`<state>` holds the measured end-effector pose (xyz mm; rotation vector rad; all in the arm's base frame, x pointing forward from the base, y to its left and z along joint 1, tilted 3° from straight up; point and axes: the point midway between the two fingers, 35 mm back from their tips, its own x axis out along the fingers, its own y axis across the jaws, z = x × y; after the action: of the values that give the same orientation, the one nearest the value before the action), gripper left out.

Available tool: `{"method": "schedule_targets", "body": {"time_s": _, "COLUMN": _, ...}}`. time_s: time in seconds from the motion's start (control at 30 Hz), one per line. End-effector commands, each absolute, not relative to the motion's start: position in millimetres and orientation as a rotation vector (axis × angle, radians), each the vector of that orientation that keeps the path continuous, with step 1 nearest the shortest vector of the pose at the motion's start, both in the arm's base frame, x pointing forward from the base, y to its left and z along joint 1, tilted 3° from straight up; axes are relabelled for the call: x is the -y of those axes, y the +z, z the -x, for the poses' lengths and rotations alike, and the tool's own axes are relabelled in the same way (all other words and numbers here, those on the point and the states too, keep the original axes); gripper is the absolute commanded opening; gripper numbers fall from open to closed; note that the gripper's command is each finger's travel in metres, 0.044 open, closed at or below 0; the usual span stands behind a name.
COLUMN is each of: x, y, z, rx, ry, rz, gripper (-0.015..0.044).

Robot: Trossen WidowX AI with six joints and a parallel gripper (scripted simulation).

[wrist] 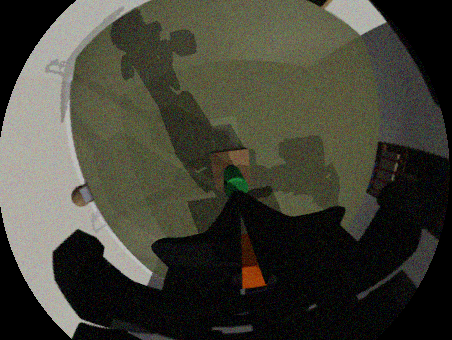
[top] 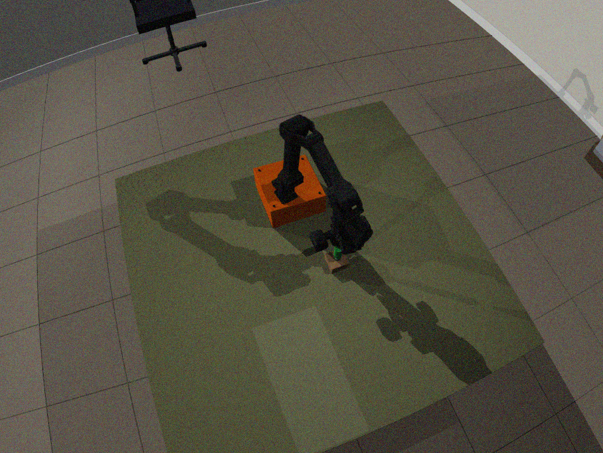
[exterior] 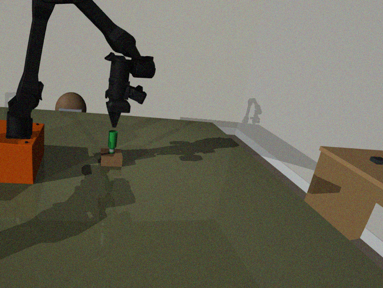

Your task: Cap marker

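Left of centre in the exterior view, the end effector (exterior: 114, 124) hung with its fingers together, gripping nothing, just above the green cap (exterior: 112, 139). The cap sat on the marker (exterior: 111, 151), upright in the holder block (exterior: 111, 160) on the table (exterior: 216, 201).

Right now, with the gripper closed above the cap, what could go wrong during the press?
1. The shut gripper hangs just above the green cap; an off-centre push could tilt the cap.
2. A white band of marker shows under the cap, so it may not be fully seated.
3. A sideways push might shift the small holder block.
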<state>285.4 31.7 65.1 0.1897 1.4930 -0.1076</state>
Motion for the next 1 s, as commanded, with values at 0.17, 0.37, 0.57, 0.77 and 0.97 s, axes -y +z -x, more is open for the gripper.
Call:
{"method": "schedule_targets", "body": {"time_s": 0.17, "x": -31.6, "y": 50.9, "z": -285.3, "rx": -1.500, "ry": -0.116, "rz": -0.190, "gripper": 0.0000}}
{"method": "schedule_targets", "body": {"time_s": 0.37, "x": -31.9, "y": 42.6, "z": -285.9, "rx": -1.501, "ry": -0.115, "rz": -0.190, "gripper": 0.0000}}
{"method": "schedule_targets", "body": {"time_s": 0.57, "x": -32.5, "y": 46.1, "z": -287.9, "rx": -1.489, "ry": -0.107, "rz": -0.190, "gripper": 0.0000}}
{"method": "schedule_targets", "body": {"time_s": 0.77, "x": -31.9, "y": 67.1, "z": -289.2, "rx": -1.489, "ry": -0.108, "rz": -0.191, "gripper": 0.0000}}
{"method": "schedule_targets", "body": {"time_s": 0.97, "x": -28.8, "y": 135.1, "z": -281.3, "rx": -1.492, "ry": -0.108, "rz": -0.189, "gripper": 0.0000}}
